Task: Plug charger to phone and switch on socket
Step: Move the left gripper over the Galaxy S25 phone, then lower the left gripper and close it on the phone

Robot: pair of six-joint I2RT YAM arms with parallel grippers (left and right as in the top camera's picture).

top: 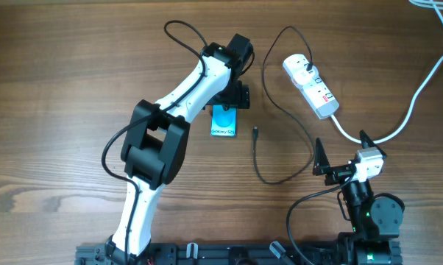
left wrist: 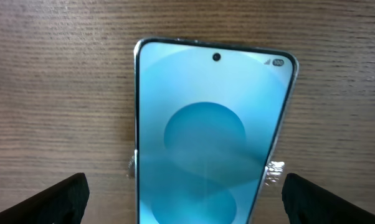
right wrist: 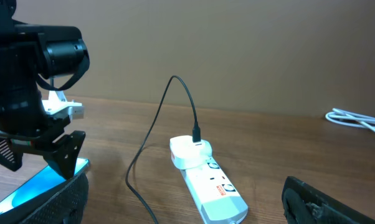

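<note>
First, look at the right gripper (top: 343, 151), nearest to the base: its fingers are wide apart and hold nothing. A little further out lies the charger (top: 284, 179), a loose black loop on the bench (top: 59, 73). Its connector tip (top: 255, 134) rests just beside the phone (top: 223, 121) and does not touch it. The phone lies flat with the screen up, and the left gripper (left wrist: 194, 200) is over it. The left fingers (left wrist: 60, 198) stand apart, one on each long side, and neither touches an edge yet.

I judge that the step in hand is to take hold of the phone, so that the tip can be pushed in afterwards. In the left wrist view the phone sits a bit skew between the fingers, so turn the wrist slightly until both long edges run parallel to them. Come down centred and close slowly on the edges, not on the glass. Hold firm but do not lift, and leave the port end free for the right arm. The port itself I cannot see.

Farthest, the socket (top: 311, 85) already carries the white plug (right wrist: 196, 134). Whether its switch is on, I cannot tell.
</note>
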